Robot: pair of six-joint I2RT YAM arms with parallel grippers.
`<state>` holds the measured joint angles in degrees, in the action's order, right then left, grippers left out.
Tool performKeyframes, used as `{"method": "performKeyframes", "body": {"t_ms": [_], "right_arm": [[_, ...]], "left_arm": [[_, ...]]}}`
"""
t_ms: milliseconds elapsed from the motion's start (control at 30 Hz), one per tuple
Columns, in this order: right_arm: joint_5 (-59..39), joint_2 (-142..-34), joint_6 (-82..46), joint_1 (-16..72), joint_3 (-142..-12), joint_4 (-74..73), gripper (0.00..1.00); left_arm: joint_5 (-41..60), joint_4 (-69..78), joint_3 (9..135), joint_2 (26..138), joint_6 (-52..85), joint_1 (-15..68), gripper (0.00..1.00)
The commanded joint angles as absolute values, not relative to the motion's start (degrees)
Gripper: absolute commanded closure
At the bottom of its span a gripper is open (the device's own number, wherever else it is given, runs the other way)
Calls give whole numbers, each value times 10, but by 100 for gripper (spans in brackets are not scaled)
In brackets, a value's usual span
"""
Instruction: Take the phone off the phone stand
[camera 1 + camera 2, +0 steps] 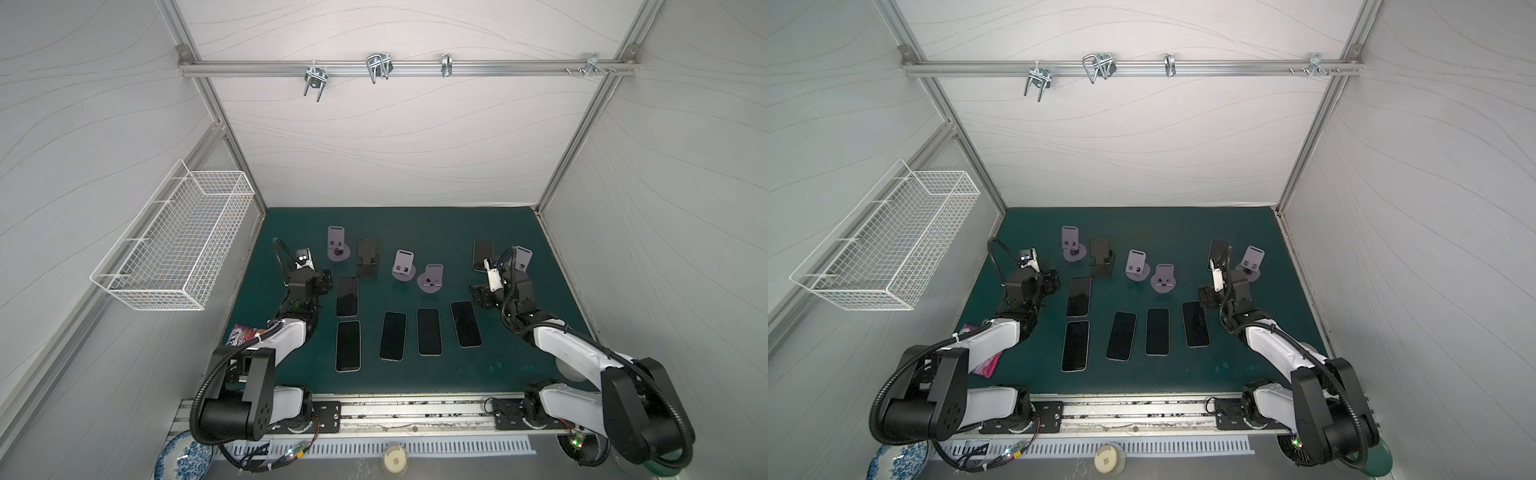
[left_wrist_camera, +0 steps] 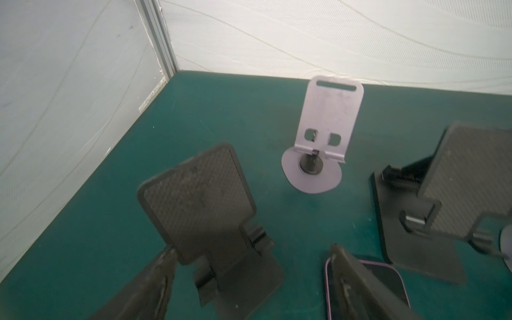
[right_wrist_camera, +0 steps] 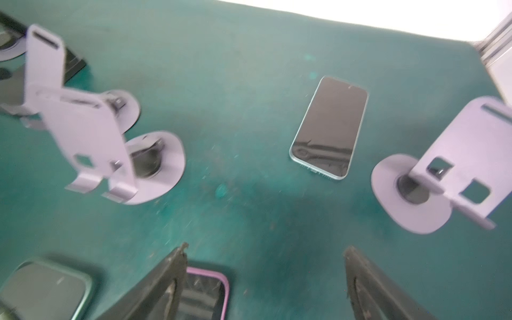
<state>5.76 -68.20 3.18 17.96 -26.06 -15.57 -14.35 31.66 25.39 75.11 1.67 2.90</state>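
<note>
Since every phone stand [image 1: 404,266] is bare, nothing is gripped

Six phones [image 1: 392,336] are laid flat on the counter [image 1: 415,224], judged already removed and set clear of the stands. The left gripper [image 2: 252,248] is spread around an empty black stand [image 2: 199,202]; contact cannot be told. The right gripper [image 3: 267,247] is spread too, pinching nothing, with one phone [image 3: 329,127] lying ahead of it.

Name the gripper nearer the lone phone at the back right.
Right. The right gripper is close to the near end of the phone; the left gripper is far across the mat.
</note>
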Motion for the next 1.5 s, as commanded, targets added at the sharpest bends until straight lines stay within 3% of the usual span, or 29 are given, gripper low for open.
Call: {"method": "performKeyframes", "body": {"t_ms": [0,200,400,533,767,933,967,1467], "right_arm": [[46,-693,78,173,-257,-250,10],[-17,-747,89,103,-240,-324,10],[-64,-837,16,35,-237,-432,10],[-110,-901,23,29,-226,-516,8],[-49,-897,-29,10,-230,-494,2],[10,-899,-12,38,-252,-455,1],[9,-897,-12,38,-252,-454,1],[21,-898,-3,48,-257,-446,1]], "left_arm": [[-133,353,277,759,4,22,12],[-46,315,304,769,11,-16,11],[21,289,302,767,10,-32,11],[36,370,240,776,10,-33,11],[35,523,220,881,44,-62,7],[25,500,228,885,40,-57,5],[-2,496,231,886,45,-52,1],[-44,464,251,893,29,-27,1]]}}
